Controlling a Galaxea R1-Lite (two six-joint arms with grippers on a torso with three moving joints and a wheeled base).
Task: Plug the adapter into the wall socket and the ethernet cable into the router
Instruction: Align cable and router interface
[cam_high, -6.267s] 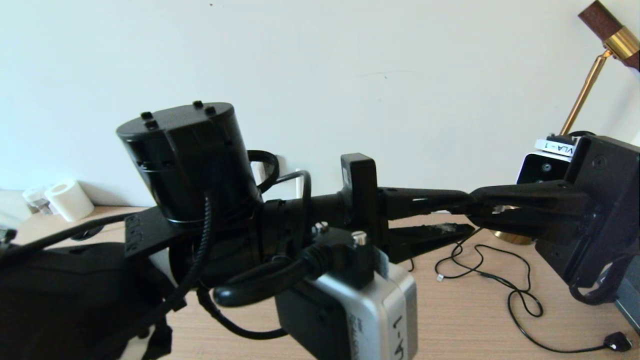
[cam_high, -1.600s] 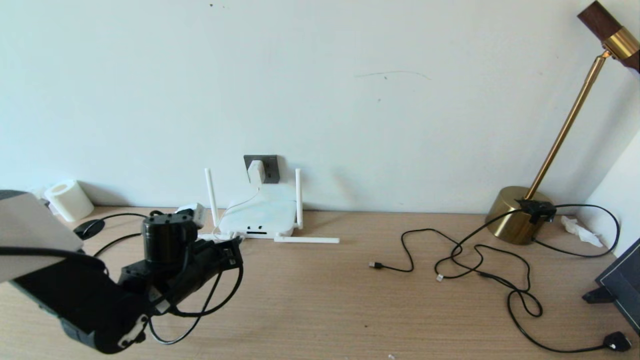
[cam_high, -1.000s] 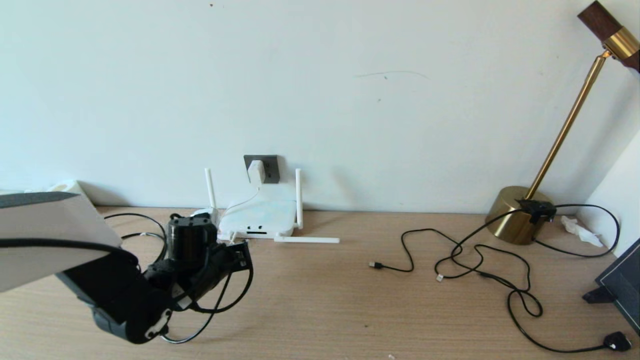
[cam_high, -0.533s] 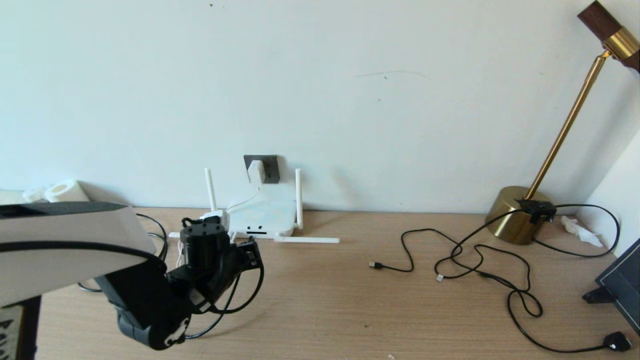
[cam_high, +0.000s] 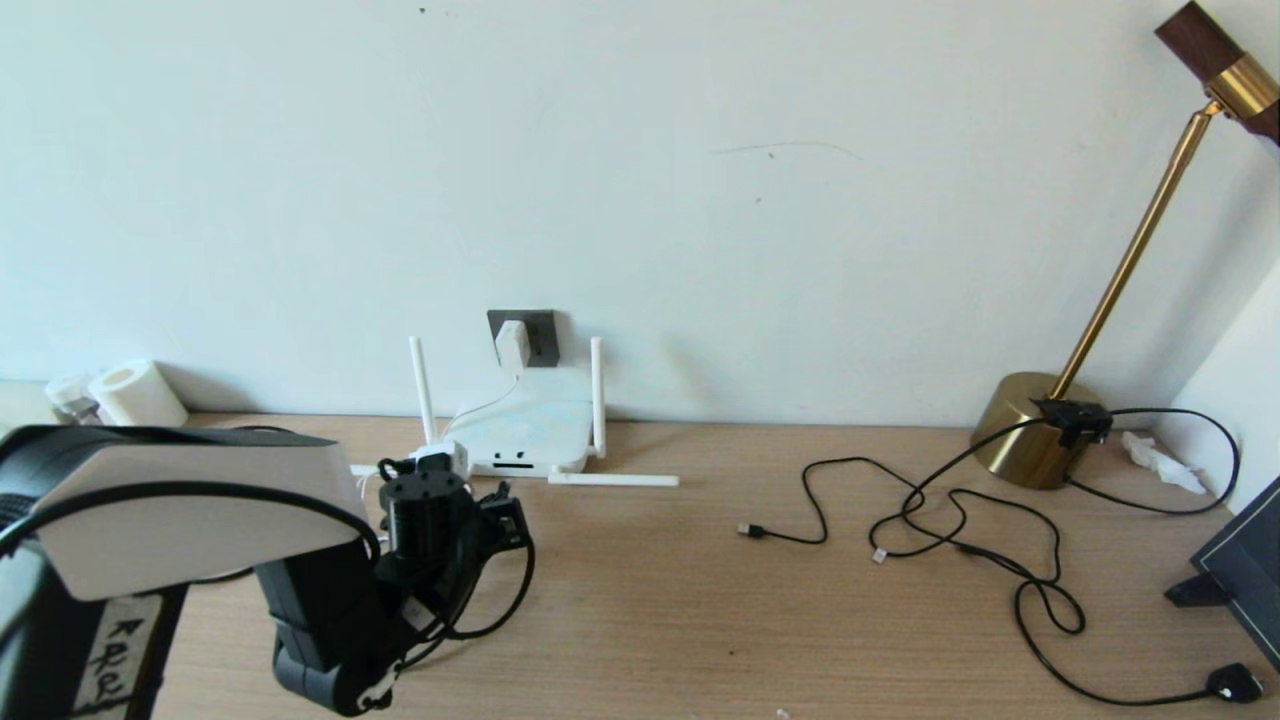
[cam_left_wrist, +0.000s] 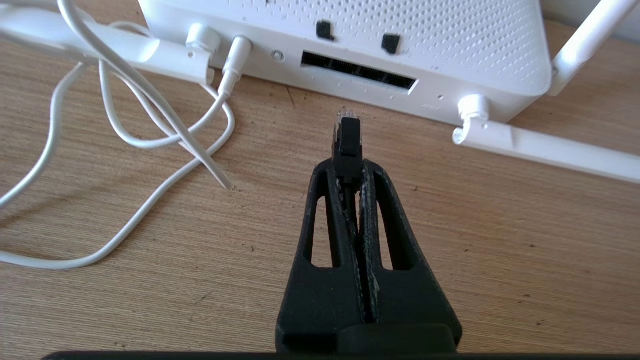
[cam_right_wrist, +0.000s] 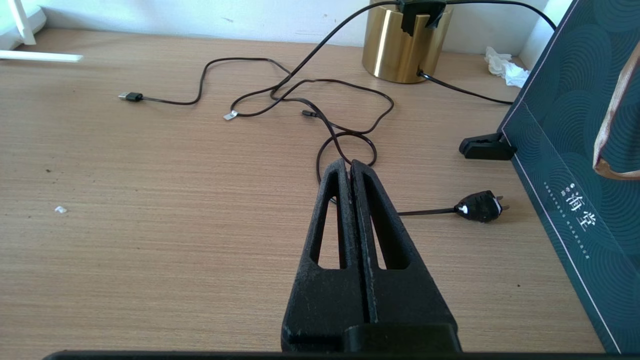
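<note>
Gripping the thick black ethernet cable (cam_left_wrist: 348, 145) by its clear connector, your left gripper (cam_left_wrist: 349, 167) hovers just short of the flat white four-antenna router (cam_left_wrist: 380, 45) — its dark port slots face the plug. Loose white cord (cam_left_wrist: 150, 125) lies beside that path. Behind, the small white cube adapter (cam_high: 513, 343) sits in the dark grey wall socket (cam_high: 540, 337). Your right gripper (cam_right_wrist: 351, 172), fingers pressed together and empty, hangs over thin black cables (cam_right_wrist: 310, 105) — well apart.

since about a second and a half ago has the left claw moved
Yes. The left claw, shut on the ethernet cable, has shifted rightward along the table, now nearer the router ports.
</note>
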